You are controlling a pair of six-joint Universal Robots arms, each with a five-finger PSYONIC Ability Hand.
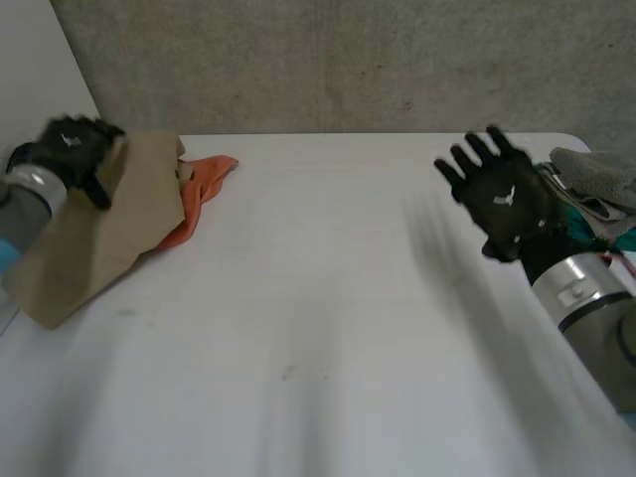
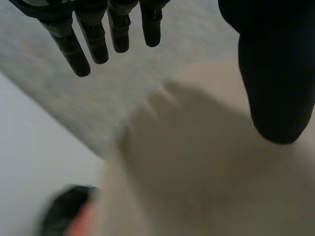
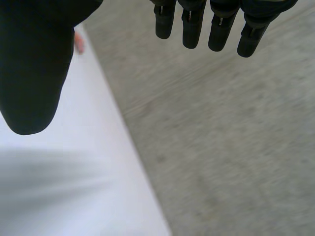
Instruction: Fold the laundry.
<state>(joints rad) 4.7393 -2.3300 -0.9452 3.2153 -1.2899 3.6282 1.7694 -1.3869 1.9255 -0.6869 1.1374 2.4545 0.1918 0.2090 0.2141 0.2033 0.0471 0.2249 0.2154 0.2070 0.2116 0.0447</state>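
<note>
1. While the beige cloth (image 1: 109,229) lies rumpled at the far left of the bench (image 1: 318,328), an orange cloth (image 1: 207,184) peeks out from under its right side, the two touching.
2. The left robot hand (image 1: 75,149) is at the beige cloth's far left corner. In its wrist view its fingers (image 2: 74,54) are straight and the thumb stands apart, so it is open with the cloth under its palm and nothing pinched. Whether the palm presses on the fabric cannot be told.
3. The right robot hand (image 1: 502,199) is well apart from that cloth, over bare bench at the right. Its fingers are spread wide and it holds nothing. Just beside it, at the right edge, lies a grey cloth (image 1: 596,171).
4. The beige cloth looks light, soft and limp. It will probably sag and bunch instead of keeping a shape, and it should slide easily on the smooth bench.
5. The best hold is likely a pinch between thumb and fingers at a corner or along an edge, one robot hand at each end. Grabbing the middle would only crumple it.
6. Because the two cloths overlap, pulling the beige one could drag the orange one along, so lifting it clear first seems wise.
7. The beige cloth does not appear folded yet. The beige cloth probably needs to be brought to the open middle and spread flat.
</note>
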